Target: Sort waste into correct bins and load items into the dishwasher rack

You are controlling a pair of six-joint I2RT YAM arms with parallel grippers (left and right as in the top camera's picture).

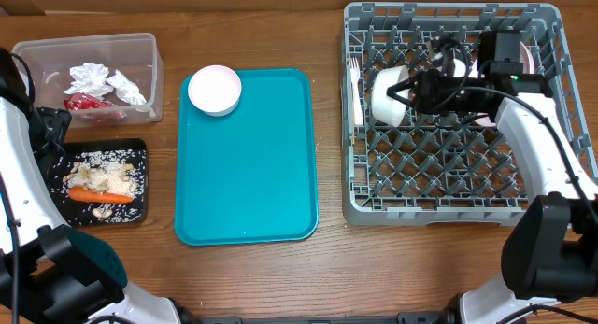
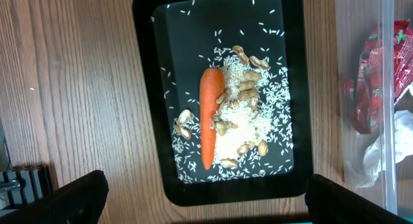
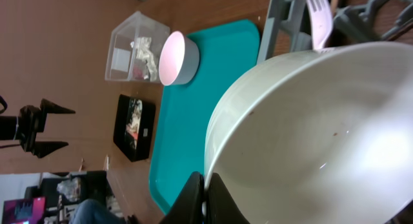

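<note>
Overhead, one bowl (image 1: 214, 89) on teal tray (image 1: 248, 175), second bowl (image 1: 389, 98) pinched in right tool (image 3: 205, 195), left tool (image 2: 206, 199) wide

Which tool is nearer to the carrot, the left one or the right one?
Left. The left tool hangs open close by the carrot; the right tool is far off in the rack, shut on a bowl.

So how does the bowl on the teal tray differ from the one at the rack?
The tray bowl sits upright, mouth up, on the teal tray; the rack bowl is tipped on its side within the dishwasher rack. The tray bowl is untouched; the right gripper is shut on the rack bowl's rim. Both are small, round and white.
</note>
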